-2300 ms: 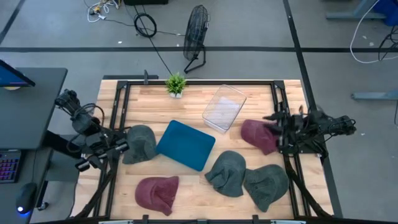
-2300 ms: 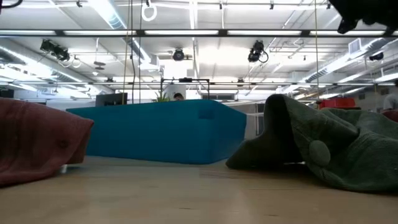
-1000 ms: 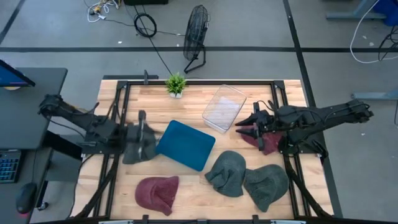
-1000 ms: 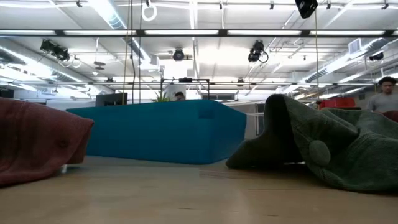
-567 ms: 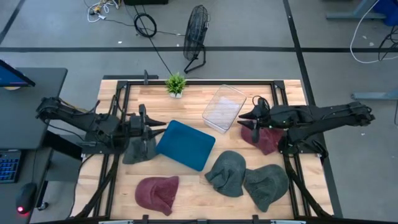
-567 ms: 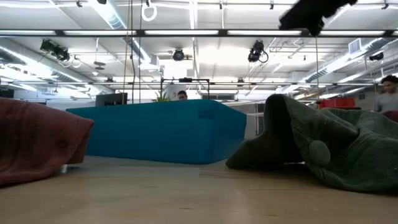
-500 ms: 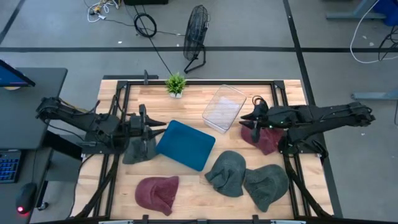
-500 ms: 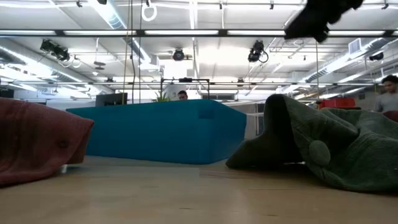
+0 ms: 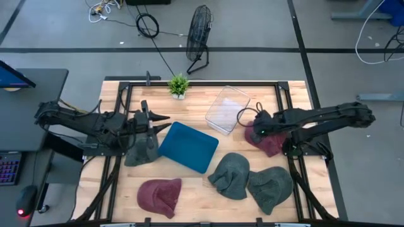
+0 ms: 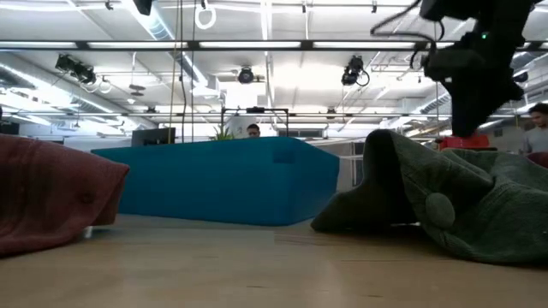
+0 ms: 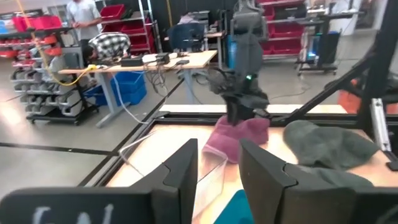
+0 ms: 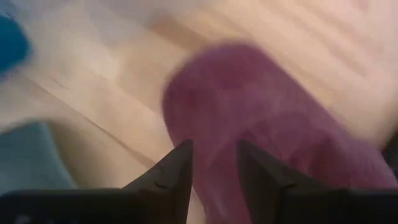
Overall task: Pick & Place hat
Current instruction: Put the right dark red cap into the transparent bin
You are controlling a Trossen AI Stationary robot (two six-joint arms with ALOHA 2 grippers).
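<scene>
A maroon hat (image 9: 270,142) lies at the table's right side, and also shows in the left wrist view (image 11: 239,135). My right gripper (image 9: 255,130) points down over that hat's left part, fingers open; the right wrist view shows the hat (image 12: 261,124) close below the gripper (image 12: 214,149). My left gripper (image 9: 161,123) is open and empty, level, pointing toward the table's right, above a grey-green hat (image 9: 141,147) at the left. A second maroon hat (image 9: 159,195) lies at the near left. Two more grey-green hats (image 9: 230,175) (image 9: 271,187) lie near the front.
A teal tray (image 9: 188,146) lies mid-table, and a clear plastic bin (image 9: 226,110) stands behind it. A small plant (image 9: 178,85) stands at the far edge. Black frame rails (image 9: 120,113) run along the table's sides. A person (image 10: 538,128) shows in the room behind.
My right gripper has tipped from level to pointing down and has come down toward the maroon hat on the right. My left gripper has gone toward the table's right, out over the grey-green hat toward the teal tray. The hats have not moved.
</scene>
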